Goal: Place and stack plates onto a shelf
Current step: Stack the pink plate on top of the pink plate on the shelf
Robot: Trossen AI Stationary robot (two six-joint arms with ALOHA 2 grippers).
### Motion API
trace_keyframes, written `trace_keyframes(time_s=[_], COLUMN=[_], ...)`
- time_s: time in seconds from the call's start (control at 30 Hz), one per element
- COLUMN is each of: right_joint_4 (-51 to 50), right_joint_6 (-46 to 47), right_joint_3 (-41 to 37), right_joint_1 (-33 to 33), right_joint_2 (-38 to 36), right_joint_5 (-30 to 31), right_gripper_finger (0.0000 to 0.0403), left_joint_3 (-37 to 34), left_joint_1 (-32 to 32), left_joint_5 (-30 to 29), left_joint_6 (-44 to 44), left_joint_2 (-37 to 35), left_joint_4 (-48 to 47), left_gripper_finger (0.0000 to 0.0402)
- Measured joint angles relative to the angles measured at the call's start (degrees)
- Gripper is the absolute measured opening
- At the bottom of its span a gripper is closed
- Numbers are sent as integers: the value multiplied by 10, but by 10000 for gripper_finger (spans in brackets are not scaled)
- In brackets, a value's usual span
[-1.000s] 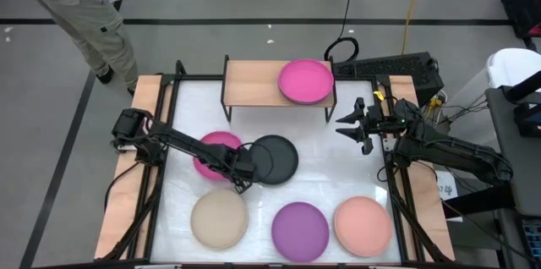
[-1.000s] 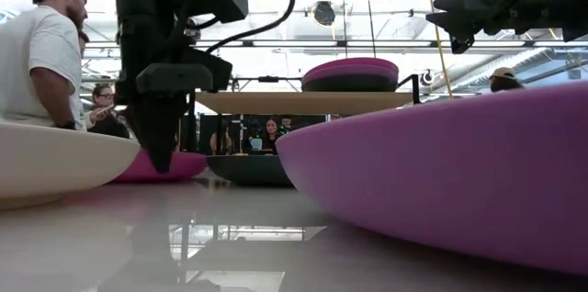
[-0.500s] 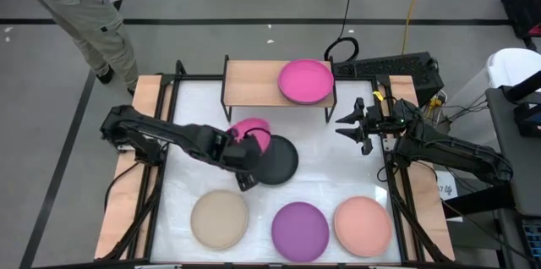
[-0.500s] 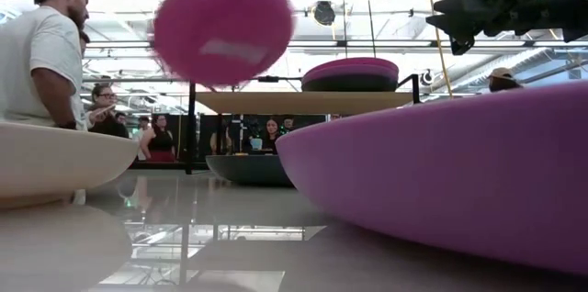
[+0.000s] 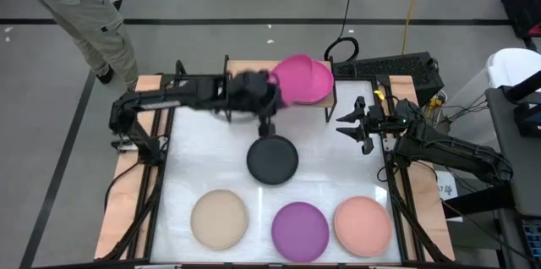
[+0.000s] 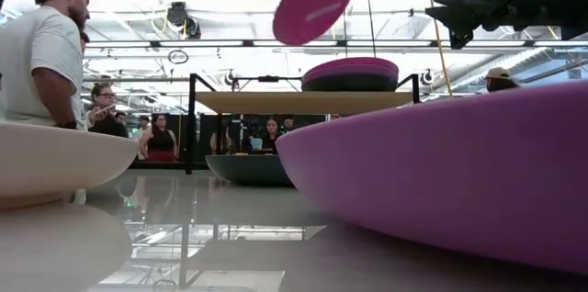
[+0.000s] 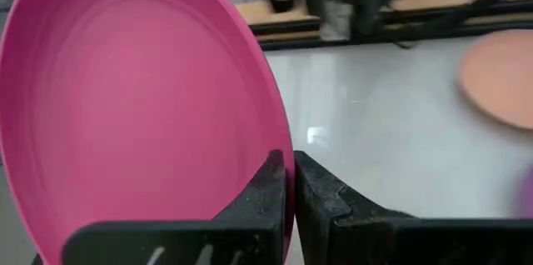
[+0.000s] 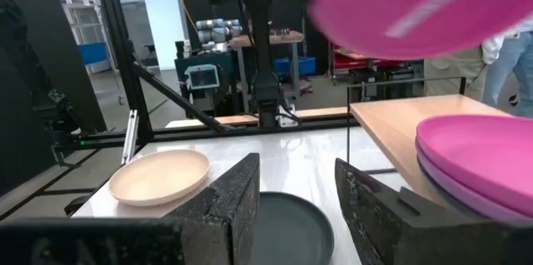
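My left gripper [image 5: 275,96] is shut on a magenta pink plate [image 5: 297,73], held in the air over the light-wood shelf [image 5: 249,83]; the plate also shows in the low view [image 6: 312,3] and the left wrist view [image 7: 133,107]. A stack of plates with a magenta one on top [image 5: 311,87] lies on the shelf's right half. A dark plate [image 5: 272,160], a beige plate [image 5: 219,218], a purple plate [image 5: 300,231] and a salmon plate [image 5: 363,226] lie flat on the table. My right gripper [image 5: 348,127] hovers open and empty at the table's right side. My left gripper pinches the magenta plate's rim [image 7: 283,144] between its two fingers [image 7: 266,198], one on the inner face and one on the underside. The plate is lifted clear and steeply tilted above the stack on the shelf [image 6: 349,73].
The shelf's left half [image 5: 245,79] is bare wood. A person [image 5: 76,15] stands beyond the table's far left corner. Cables and a dark box [image 5: 389,68] lie behind the shelf on the right. Black frame rails [image 5: 161,176] run along the table's sides.
My left gripper has lifted the magenta plate from the table beside the dark plate, carried it up and toward the far edge, and now holds it over the stack on the shelf. The plate has tipped from flat to steeply tilted.
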Motion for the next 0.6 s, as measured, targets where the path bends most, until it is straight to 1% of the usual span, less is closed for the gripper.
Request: trace_keyframes(time_s=[0.07, 0.23, 0.5, 0.6], right_joint_4=[4, 18, 24, 24], right_joint_6=[0, 0, -15, -17], right_joint_3=[0, 0, 0, 0], right_joint_1=[0, 0, -1, -1], right_joint_2=[0, 0, 0, 0], right_joint_5=[1, 30, 45, 45], right_gripper_finger=[141, 141, 141, 141], left_joint_3=[0, 0, 0, -1], left_joint_1=[31, 75, 71, 72], left_joint_5=[22, 28, 21, 6], left_joint_6=[22, 84, 193, 219], left_joint_2=[10, 52, 108, 119], left_joint_4=[18, 11, 31, 52], left_gripper_finger=[10, 10, 10, 23])
